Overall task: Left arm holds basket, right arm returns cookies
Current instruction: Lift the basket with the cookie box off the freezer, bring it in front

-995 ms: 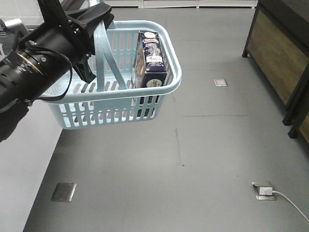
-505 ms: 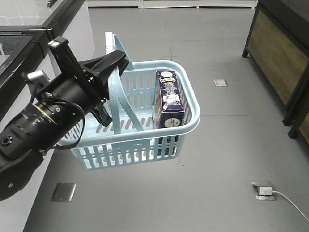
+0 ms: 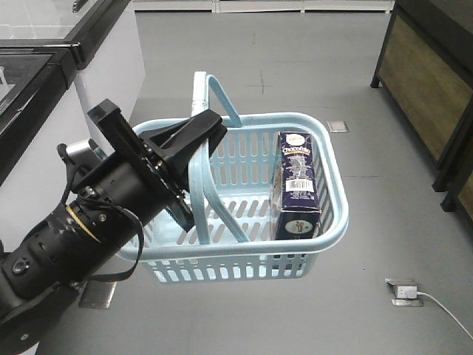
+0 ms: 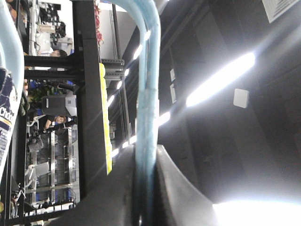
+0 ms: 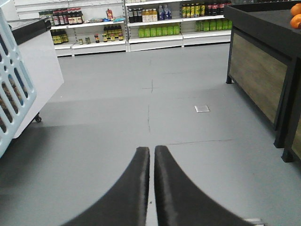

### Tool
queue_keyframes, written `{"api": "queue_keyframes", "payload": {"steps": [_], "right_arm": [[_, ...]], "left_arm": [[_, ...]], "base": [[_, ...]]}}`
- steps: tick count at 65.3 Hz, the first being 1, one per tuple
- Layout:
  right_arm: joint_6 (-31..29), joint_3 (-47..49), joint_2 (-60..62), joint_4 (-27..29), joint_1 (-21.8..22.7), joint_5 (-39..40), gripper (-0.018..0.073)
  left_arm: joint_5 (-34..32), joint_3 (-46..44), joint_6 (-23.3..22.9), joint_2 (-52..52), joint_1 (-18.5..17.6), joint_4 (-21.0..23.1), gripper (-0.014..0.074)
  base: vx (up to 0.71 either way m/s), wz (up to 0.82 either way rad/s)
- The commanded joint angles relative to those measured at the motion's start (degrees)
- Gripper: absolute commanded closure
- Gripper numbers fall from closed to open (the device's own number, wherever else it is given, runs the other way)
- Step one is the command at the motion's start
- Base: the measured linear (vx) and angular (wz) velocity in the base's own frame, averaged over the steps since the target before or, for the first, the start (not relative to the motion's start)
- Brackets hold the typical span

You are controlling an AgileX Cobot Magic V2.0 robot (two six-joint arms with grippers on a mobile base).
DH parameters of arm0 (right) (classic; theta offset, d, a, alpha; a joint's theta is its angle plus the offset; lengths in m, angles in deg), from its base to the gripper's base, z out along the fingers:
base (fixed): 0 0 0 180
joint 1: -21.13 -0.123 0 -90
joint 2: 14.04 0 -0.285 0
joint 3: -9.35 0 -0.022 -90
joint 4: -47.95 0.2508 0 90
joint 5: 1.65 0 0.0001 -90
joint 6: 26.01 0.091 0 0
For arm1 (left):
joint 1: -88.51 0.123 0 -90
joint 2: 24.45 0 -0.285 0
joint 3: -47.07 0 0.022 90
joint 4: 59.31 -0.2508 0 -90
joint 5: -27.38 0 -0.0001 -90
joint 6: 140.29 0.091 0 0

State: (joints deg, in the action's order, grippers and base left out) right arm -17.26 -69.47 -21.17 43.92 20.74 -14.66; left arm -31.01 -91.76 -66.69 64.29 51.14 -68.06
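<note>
Cookies (image 3: 297,185): dark navy carton, barcode side showing, standing upright inside the basket (image 3: 236,271), close to the end wall farthest from the left pincer (image 3: 198,155). Basket: light blue, slotted, hanging clear above the grey floor (image 3: 369,111). Left pincer: clamped tight on a raised hoop handle (image 4: 148,94), with the black left arm (image 3: 89,229) behind it. Right pincer (image 5: 151,160): fingers pressed together, nothing between them.

Even overhead light is washing the front view, and the floor (image 3: 355,74) is showing hardly any shadow. In the left wrist view, ceiling lights (image 4: 221,80) are flaring white against darkness, and the basket handle (image 4: 148,94) is smearing slightly. In the right wrist view, the right gripper (image 5: 151,150) is blurring near the lens while the shelves (image 5: 155,21) are reading sharp.
</note>
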Motion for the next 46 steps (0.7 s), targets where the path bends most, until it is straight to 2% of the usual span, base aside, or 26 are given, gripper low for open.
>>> {"api": "queue_keyframes", "payload": {"steps": [1,14,46], "right_arm": [[-0.12,-1.02,0.71,-0.43,0.43,4.1,0.0565],[-0.12,-1.02,0.71,-0.43,0.43,4.1,0.0565],[-0.12,-1.02,0.71,-0.43,0.43,4.1,0.0565]], "left_arm": [[-9.22,-0.46,0.22,-2.49,-1.1,1.44,0.0599],[-10.52,1.49,0.33,-2.49,-3.53,3.53,0.0599],[-14.03,5.93,3.82,-2.49,-9.82,8.75,0.0599]], "base": [[0.0,0.0],[0.0,0.0],[0.0,0.0]]}}
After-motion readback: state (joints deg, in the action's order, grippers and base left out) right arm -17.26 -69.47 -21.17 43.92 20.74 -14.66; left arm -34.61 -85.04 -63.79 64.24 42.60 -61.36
